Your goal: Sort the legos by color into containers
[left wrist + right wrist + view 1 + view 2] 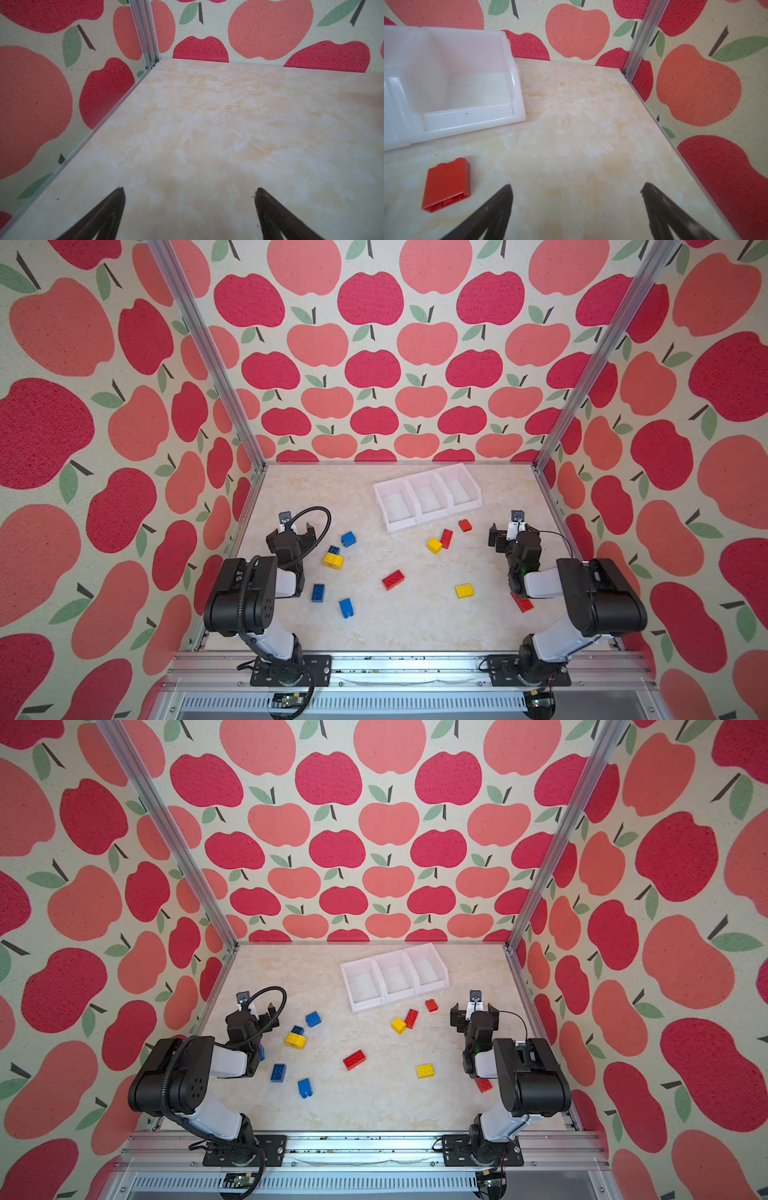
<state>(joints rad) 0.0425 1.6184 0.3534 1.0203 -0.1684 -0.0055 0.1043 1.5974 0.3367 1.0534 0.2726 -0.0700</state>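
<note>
Well, start with what you cannot see properly. The right arm (540, 585) covers part of a red brick (523, 605) near the right side of the bench (415, 626), so not all of it shows. In a top view a blue sliver (261, 1052) shows against the wrist of the left arm (228, 1060); you cannot tell what kind of brick it is. A small dark blue brick (333, 550) sits right against the far side of a yellow brick (333, 560). In the right wrist view the containers (467, 118) are cut off at the frame edge, with only the end one whole.

The rest of the legos (348, 539) lie loose on the bench between the arms, all outside the containers, which stand toward the back, right of the middle. Their row runs on a slant, right end farther back, low fronts facing the arms. The red oblong brick (393, 579) in the middle lies studs up, long axis slanting from near left to far right. A second red oblong (446, 538) points roughly front to back, just beside a yellow square brick (434, 546). The small red brick (446, 184) nearest the containers lies on its side, hollow underside toward the right wrist camera, studs toward them.

Your left gripper (190, 189) and right gripper (576, 185) both stand spread wide, with bare bench between the fingers and nothing held.
</note>
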